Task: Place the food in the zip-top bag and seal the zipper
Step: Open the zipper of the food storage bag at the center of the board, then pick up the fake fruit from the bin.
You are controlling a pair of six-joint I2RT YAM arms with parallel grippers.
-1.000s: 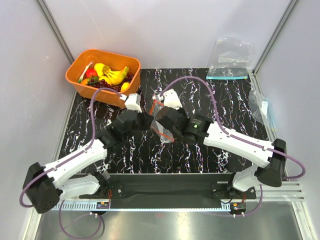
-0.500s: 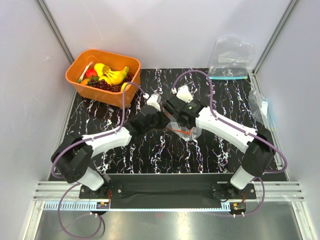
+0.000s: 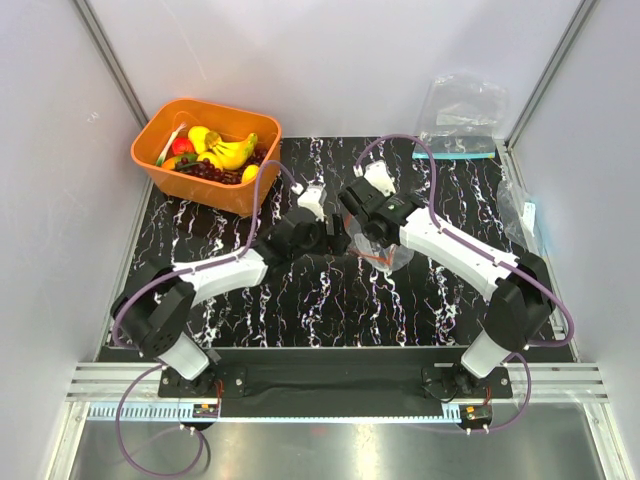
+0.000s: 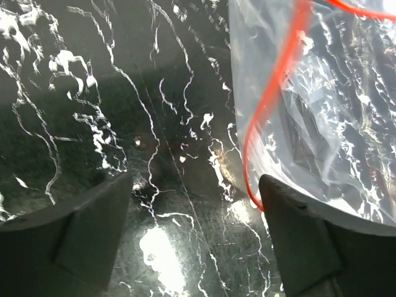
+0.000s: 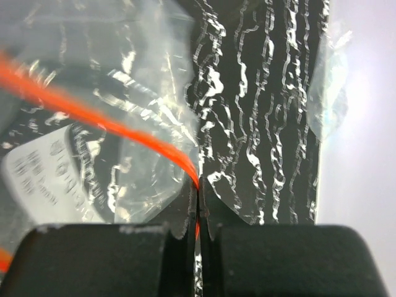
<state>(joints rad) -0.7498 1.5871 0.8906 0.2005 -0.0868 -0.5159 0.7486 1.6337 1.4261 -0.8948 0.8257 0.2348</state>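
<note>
Red-orange zipper [image 5: 124,127] was pinched between the closed fingers of the right gripper [image 5: 198,210]. The left gripper [image 4: 195,198], fingers apart and holding nothing, had swung in beside the zip-top bag [image 4: 334,111] on the black table [image 3: 300,310], apparently to spread its mouth. The bag appeared empty; the food [image 3: 225,152] lay in the orange basket [image 3: 200,187], well apart.

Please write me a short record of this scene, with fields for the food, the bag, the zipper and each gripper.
food: toy fruits, all in the orange basket at the table's far left corner
zip-top bag: mid-table between the two grippers, no food visible inside
zipper: red-orange strip; mouth looks unsealed in the left wrist view
left gripper: open, holding nothing, next to the bag's mouth
right gripper: shut on the zipper
</note>
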